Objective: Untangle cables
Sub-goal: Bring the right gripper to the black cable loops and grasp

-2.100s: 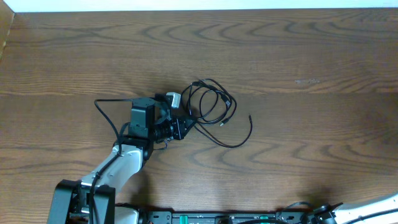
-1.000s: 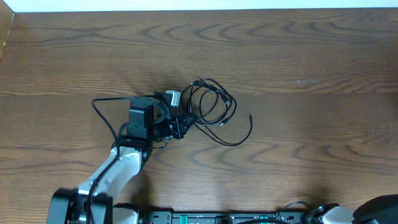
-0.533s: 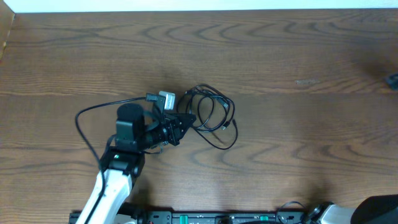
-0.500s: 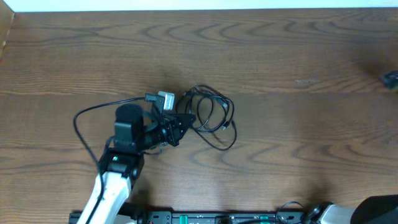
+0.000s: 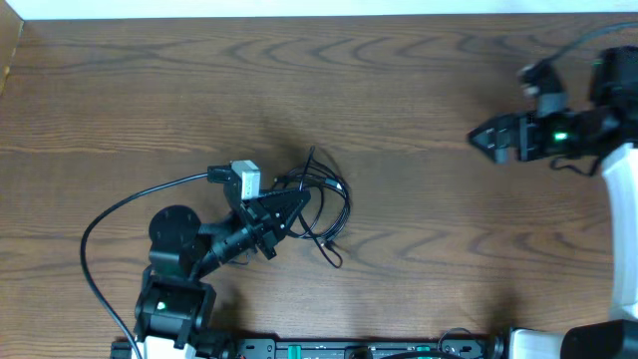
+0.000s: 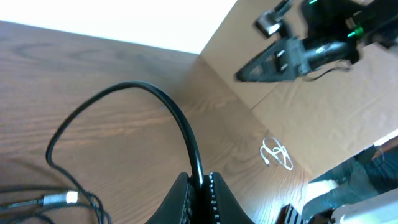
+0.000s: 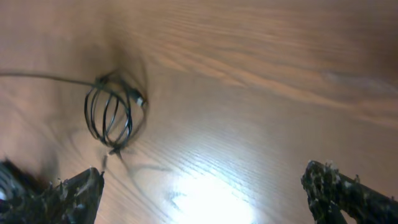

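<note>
The black cable (image 5: 325,204) hangs as a loose bundle of loops over the wooden table, left of centre. My left gripper (image 5: 297,199) is shut on one strand at the bundle's left edge. In the left wrist view the jaws (image 6: 200,182) pinch the black cable (image 6: 189,140), which arcs up and away to the left. A small white looped cord (image 6: 277,154) shows far off in that view; it does not show overhead. My right gripper (image 5: 481,141) is open and empty at the upper right, well apart from the bundle. The right wrist view shows its spread fingers (image 7: 205,199) and the blurred bundle (image 7: 112,115).
A thicker black wire (image 5: 110,214) runs from the left arm's wrist camera (image 5: 244,179) in a wide arc to the left. The table's far edge (image 5: 319,15) meets a white wall. A cable plug end (image 6: 65,198) lies at the lower left of the left wrist view.
The left arm has risen, lifting the black bundle with it. The right arm has come into view at the upper right.
</note>
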`<state>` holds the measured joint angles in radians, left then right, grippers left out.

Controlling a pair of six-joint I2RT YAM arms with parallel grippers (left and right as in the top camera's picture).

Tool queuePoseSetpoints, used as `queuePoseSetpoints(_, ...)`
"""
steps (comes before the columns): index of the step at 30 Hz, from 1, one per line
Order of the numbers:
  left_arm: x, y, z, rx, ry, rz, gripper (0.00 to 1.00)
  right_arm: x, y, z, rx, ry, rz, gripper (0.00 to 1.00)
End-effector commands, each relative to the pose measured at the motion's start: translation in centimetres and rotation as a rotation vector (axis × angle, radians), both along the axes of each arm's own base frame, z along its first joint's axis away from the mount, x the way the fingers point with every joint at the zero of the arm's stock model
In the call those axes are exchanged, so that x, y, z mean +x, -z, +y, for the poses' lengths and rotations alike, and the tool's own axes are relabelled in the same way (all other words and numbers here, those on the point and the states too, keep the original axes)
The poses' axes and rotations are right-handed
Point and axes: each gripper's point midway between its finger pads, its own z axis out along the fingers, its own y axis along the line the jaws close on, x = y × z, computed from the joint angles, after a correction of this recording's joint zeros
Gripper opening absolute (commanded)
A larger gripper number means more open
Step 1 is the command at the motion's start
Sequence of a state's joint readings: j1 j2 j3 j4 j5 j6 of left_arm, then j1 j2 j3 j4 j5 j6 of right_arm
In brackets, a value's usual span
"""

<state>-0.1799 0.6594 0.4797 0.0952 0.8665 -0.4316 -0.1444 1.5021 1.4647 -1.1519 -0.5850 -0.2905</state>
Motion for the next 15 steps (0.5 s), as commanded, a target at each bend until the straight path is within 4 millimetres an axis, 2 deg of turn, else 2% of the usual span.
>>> queuePoseSetpoints(1,-0.4,-1.7,0.0,-0.036,0.003,-0.031,0.08,-0.9,1.0,3.3,0.003,-0.183,-0.061,0.99)
queuePoseSetpoints(5,-0.4,-3.4,-0.1,-0.074,0.002,-0.083,0.08,-1.6,3.0,7.0,0.099,-0.286,-0.052,0.99)
queuePoseSetpoints(10,-0.4,-5.0,0.0,-0.110,0.003,-0.135,0.08,-2.7,6.5,11.2,0.180,-0.409,-0.024,0.99)
queuePoseSetpoints(15,-0.4,-5.2,0.0,-0.115,0.003,-0.140,0.08,-3.4,9.1,16.0,0.277,-0.551,-0.026,0.99)
